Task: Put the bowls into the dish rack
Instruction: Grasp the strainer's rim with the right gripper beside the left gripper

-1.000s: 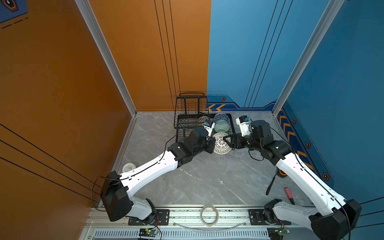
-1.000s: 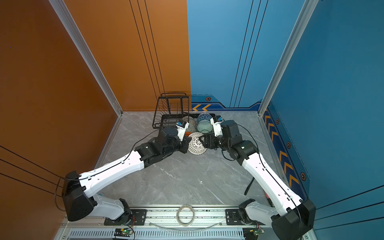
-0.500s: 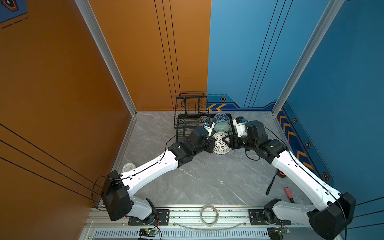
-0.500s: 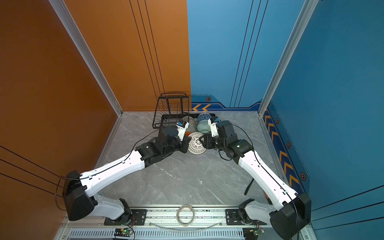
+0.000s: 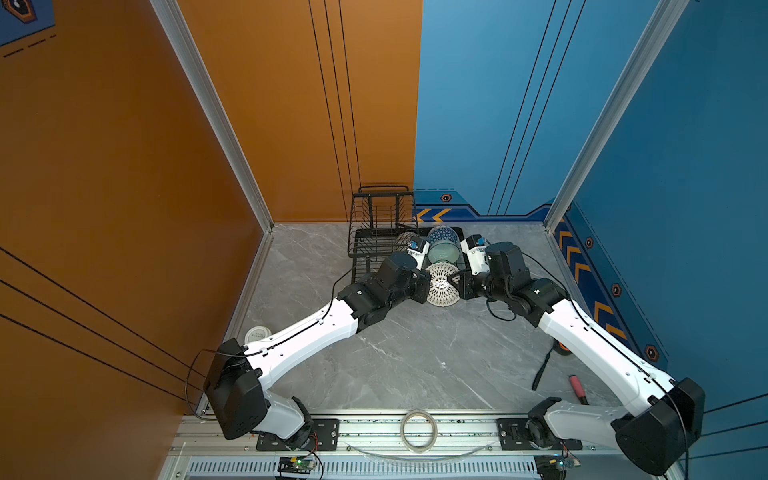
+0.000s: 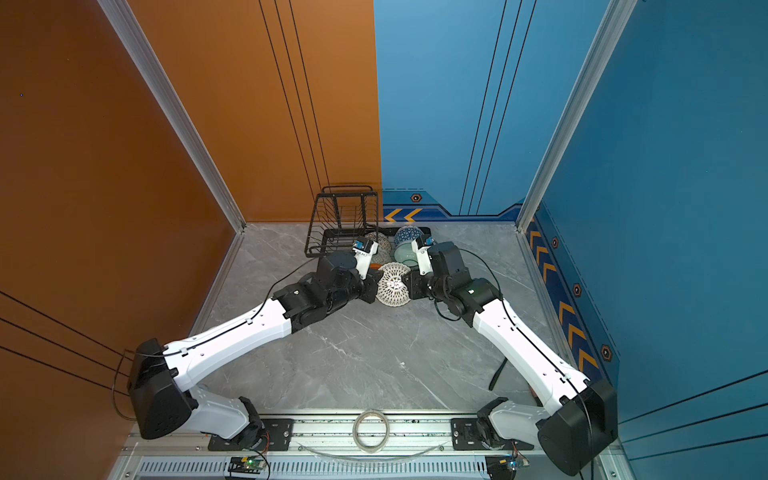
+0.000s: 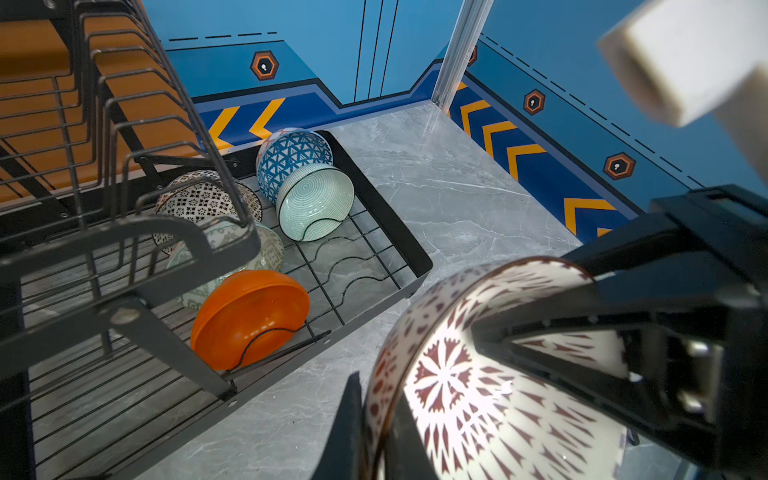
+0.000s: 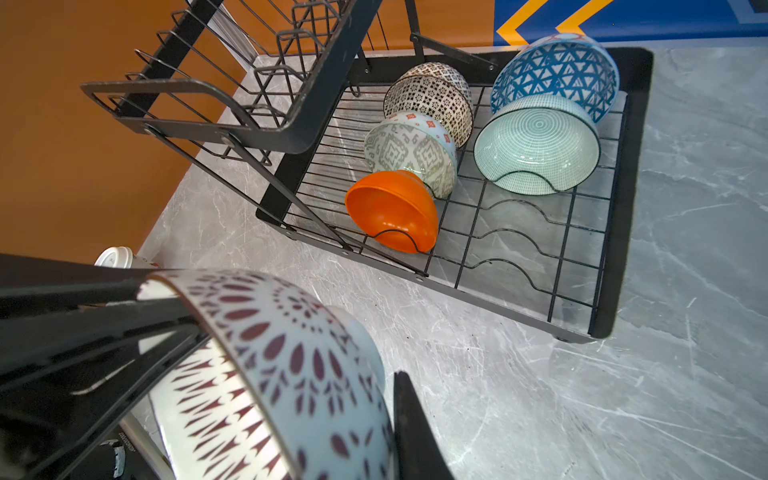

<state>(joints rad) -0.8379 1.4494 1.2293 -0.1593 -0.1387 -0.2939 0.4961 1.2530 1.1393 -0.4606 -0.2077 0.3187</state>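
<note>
A: Starting at the left pincer [image 5: 427, 284]: clenched or slack?
B: Clenched, on one side of the rim of a white bowl [image 5: 441, 286] with dark petal marks.
A: And at the right pincer [image 5: 456, 284]?
B: Clamped across the opposite side of that rim, with one finger [image 7: 540, 349] inside and one finger [image 8: 415, 436] pressed to the outer wall.
A: So gripped from both sides. Resting on the counter [image 5: 415, 357] or lifted?
B: Lifted. Tilted for sure, mouth turned up and toward the front rail, just in front of the near edge of the dish rack [image 8: 636, 166].
A: And inside the rack?
B: Five more bowls, all on edge in the lower tray [image 7: 374, 199]. Along the side under the raised basket [image 7: 124, 237], a nested row from the near edge back: orange bowl [image 8: 392, 212], maze bowl [image 8: 409, 153], lattice bowl [image 8: 432, 95]. In the next row, a mint bowl [image 8: 536, 145] right in front of a blue bowl [image 8: 557, 66], mouth toward the arms.
A: Further out?
B: By the orange wall [image 5: 124, 208], beside the left arm, a small white jar [image 5: 257, 332]; on the front rail [image 5: 365, 428], a pale tape ring [image 5: 417, 430].
</note>
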